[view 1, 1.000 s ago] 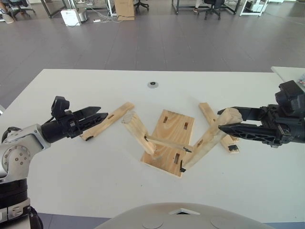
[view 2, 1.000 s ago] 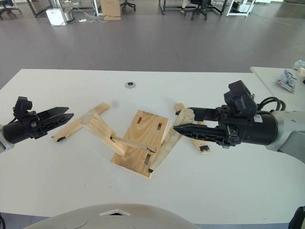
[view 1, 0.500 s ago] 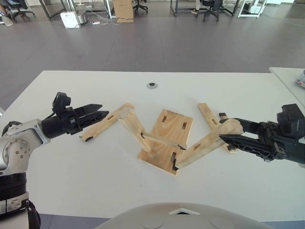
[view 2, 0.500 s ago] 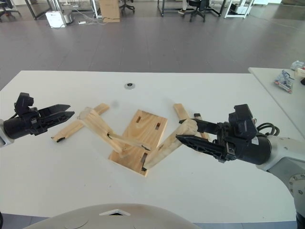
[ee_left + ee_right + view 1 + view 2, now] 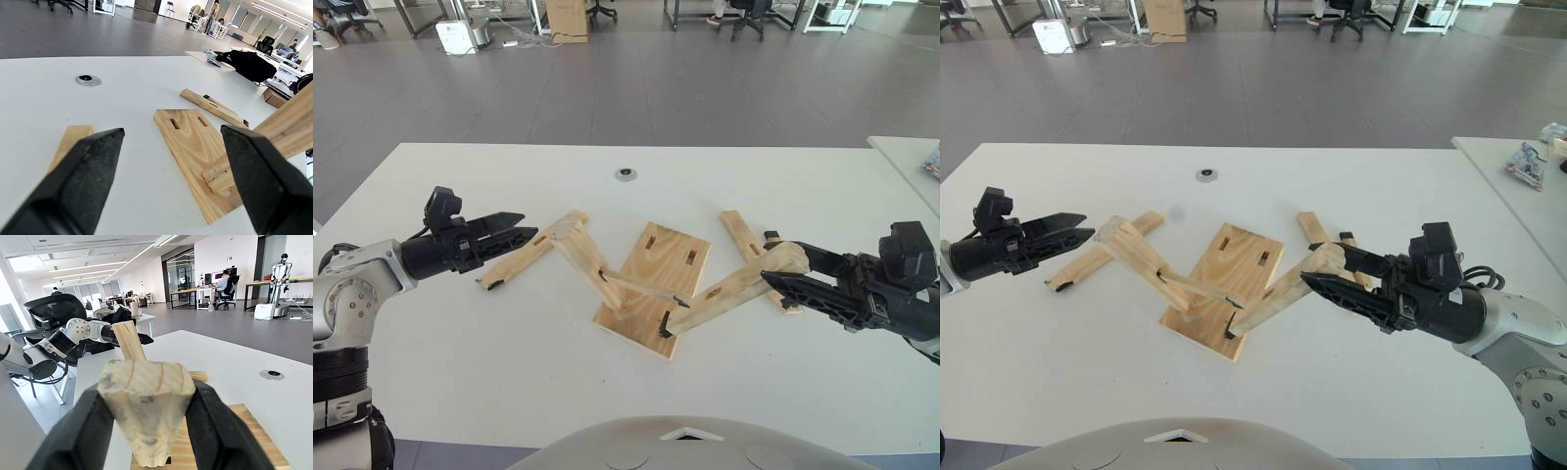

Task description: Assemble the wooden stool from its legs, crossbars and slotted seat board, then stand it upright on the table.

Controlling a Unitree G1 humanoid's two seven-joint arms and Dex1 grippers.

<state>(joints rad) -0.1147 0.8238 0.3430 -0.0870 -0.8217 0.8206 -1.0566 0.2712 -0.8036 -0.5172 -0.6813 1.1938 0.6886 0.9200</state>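
The right gripper [image 5: 781, 262] has its two black fingers clamped on the upper end of a pale pine leg [image 5: 729, 291]. In the right wrist view that end shows sawn grain and rounded corners. The leg is a square-cut bar with a small slot in its side and a dark tip at its lower end. It slopes down toward the robot's left, and the dark tip sits at the near edge of the board [image 5: 672, 257].

The board is a flat rectangle of the same streaky light wood with four small rectangular slots. It lies on the matte white table [image 5: 460, 333].

A thin crossbar [image 5: 641, 289] runs over the board from the leg to a second leg [image 5: 587, 259], which leans the other way.

The left gripper [image 5: 525, 225] hangs well above the table with its tapered black fingers parted and nothing between them. A loose leg [image 5: 522, 255] lies flat below it.

A far leg [image 5: 741, 233] lies on the table behind the held one.

Farther back a round metal grommet [image 5: 626, 174] is set in the tabletop, and beyond the table is grey floor [image 5: 636, 78].
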